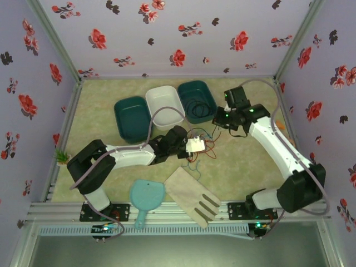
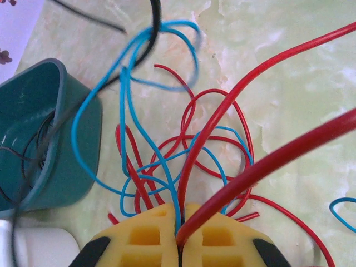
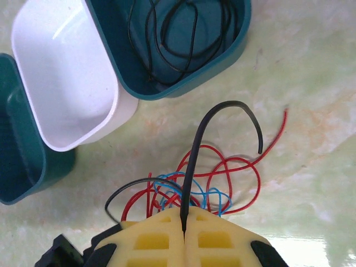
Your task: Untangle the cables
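Left gripper (image 2: 181, 223) clamps one red cable (image 2: 289, 154) and one blue cable (image 2: 123, 122); right gripper (image 3: 183, 223) clamps one black cable (image 3: 191, 161).

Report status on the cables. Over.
Left gripper shut on red cable and blue cable. Right gripper shut on black cable. Red and blue tangled on table; black coil in teal bin. Nothing seen blocking.

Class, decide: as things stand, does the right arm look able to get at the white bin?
Probably yes: the white bin sits open-topped ahead and left of the right gripper, nothing tall between, though its jaws are shut on the black cable.
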`<state>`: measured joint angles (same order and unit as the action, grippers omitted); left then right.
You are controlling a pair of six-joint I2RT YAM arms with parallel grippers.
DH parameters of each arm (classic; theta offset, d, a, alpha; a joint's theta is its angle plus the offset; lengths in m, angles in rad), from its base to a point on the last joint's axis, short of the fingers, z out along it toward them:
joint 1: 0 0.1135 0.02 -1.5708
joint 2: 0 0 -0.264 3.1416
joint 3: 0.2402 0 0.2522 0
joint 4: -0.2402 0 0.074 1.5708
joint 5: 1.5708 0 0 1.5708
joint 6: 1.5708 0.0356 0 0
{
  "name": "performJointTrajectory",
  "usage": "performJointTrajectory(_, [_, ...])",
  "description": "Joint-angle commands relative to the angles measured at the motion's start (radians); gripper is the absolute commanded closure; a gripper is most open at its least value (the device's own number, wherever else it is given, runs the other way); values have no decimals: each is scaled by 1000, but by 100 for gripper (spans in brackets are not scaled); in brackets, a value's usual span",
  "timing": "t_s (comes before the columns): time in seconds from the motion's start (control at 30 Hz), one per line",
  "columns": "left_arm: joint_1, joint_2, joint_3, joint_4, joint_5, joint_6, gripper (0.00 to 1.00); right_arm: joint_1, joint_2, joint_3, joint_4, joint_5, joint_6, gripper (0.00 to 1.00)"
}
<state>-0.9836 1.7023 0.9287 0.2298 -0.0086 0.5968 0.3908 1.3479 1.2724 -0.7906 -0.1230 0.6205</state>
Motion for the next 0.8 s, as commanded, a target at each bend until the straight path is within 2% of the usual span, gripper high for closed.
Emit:
performJointTrajectory(0.0, [8, -7, -16, 25, -11, -38, 100, -22, -72, 57, -107, 63, -41, 100])
performJointTrajectory(0.3, [19, 2, -20, 31, -10, -52, 100, -102, -166, 214, -249, 68, -105, 100])
performJointTrajectory(0.57, [33, -8, -31, 37, -11, -65, 100, -144, -170, 432, -422, 234, -199, 100])
performJointTrajectory(0.77, [39, -45, -37, 49, -8, -102, 100, -144, -165, 538, -457, 341, -238, 100])
